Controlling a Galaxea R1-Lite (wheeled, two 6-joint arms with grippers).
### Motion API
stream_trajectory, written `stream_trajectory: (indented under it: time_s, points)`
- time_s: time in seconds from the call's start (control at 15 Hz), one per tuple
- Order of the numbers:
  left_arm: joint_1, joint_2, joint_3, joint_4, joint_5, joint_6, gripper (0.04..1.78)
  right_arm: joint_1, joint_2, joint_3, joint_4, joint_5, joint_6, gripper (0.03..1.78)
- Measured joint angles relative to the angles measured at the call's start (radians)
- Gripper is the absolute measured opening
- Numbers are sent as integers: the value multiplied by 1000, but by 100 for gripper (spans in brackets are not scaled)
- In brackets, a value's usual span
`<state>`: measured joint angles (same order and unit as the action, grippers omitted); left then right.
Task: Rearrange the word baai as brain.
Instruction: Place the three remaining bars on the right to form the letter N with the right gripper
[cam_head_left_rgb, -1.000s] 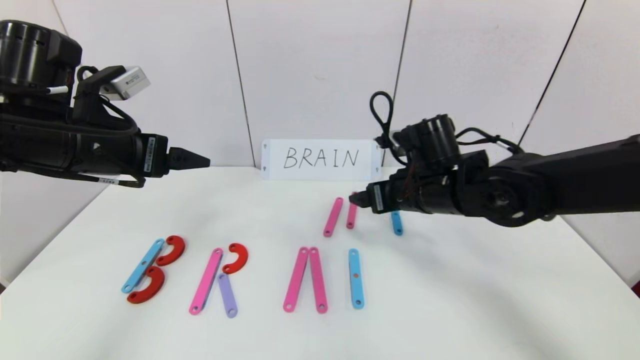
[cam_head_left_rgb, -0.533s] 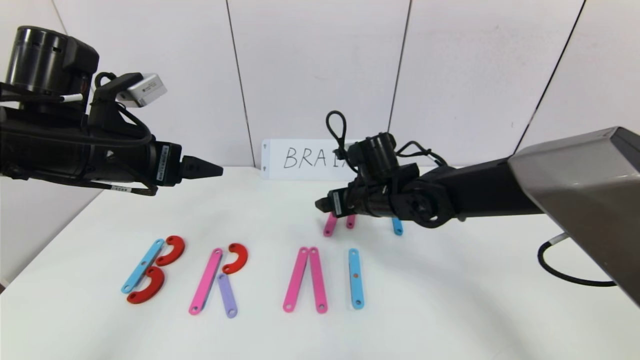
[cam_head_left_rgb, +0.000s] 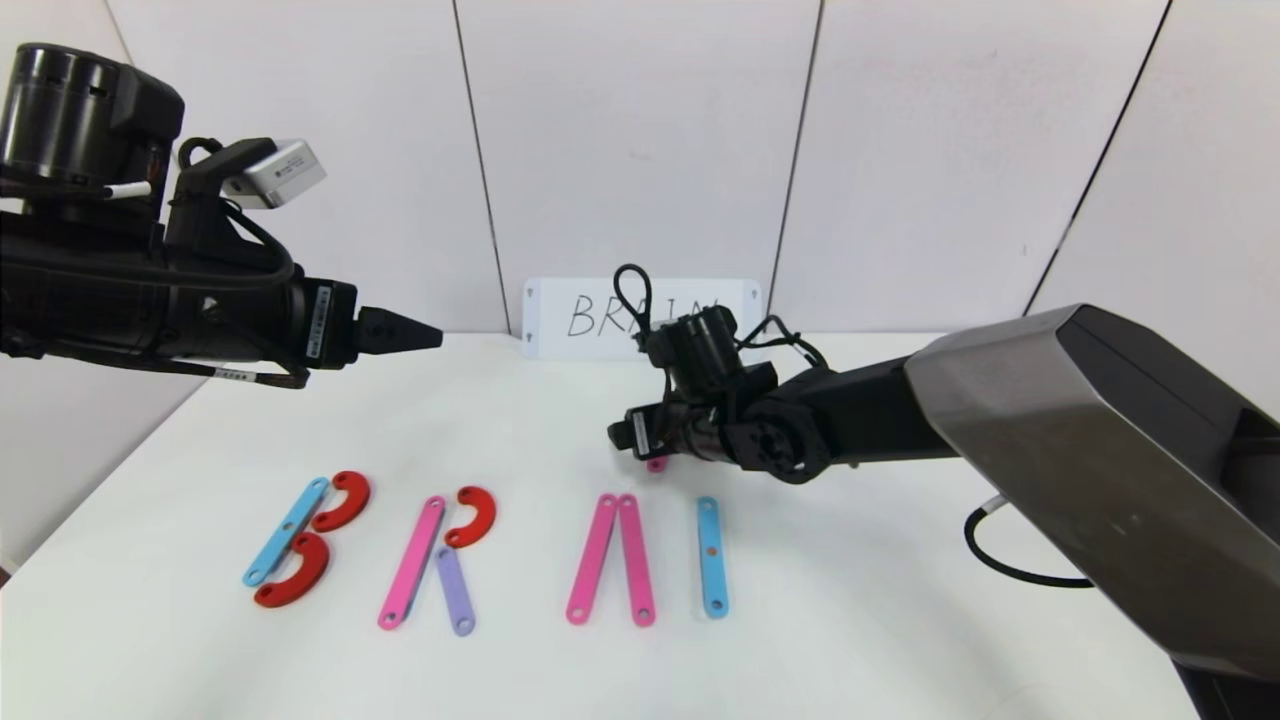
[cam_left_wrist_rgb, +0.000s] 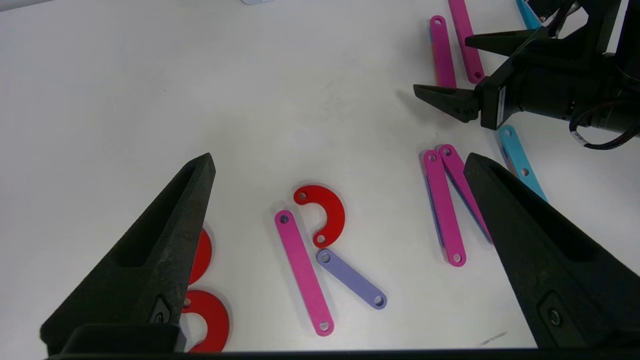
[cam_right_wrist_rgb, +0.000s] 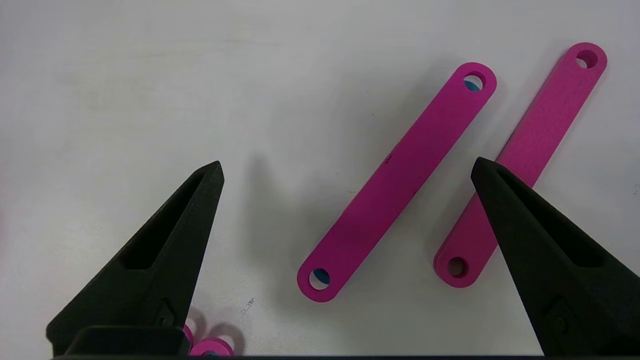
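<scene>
Nearest, flat on the white table: the word brai, spread in a row as B, R, two leaning pink strips, one blue. Just behind, spare pink strips under right gripper, jaws wide apart, low over them. Higher at far left, left gripper, also spread. Farthest, BRAIN card, half hidden by the right arm.

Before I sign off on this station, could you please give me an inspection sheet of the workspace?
Surface: white table, flat.
Job's things: plastic letters B, R, A, I in a row; spare pink strips behind, N missing.
Clutter: nothing seen.
Grippers: right gripper open, above the spare strips; left gripper open, raised at left.
Cables: black cable hanging from the right arm.
Surroundings: BRAIN card against white wall panels.
</scene>
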<state>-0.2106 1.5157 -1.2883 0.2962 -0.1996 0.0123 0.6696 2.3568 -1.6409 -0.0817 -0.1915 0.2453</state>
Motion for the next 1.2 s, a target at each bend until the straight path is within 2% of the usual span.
stream_trajectory:
  time_s: [0.13,0.53,0.73,0.93,1.2]
  points:
    - [-1,0,0,0,0,0,174,3,9,-2,1,-16,13,174]
    - [-1,-5,0,1,0,0,174,4,34,0,6,-17,38,174]
    - [-1,-6,0,1,0,0,174,4,40,3,0,-16,37,162]
    - [-1,-6,0,1,0,0,174,3,45,0,-3,-16,37,128]
    - [-1,-6,0,1,0,1,174,3,46,0,-3,-17,37,55]
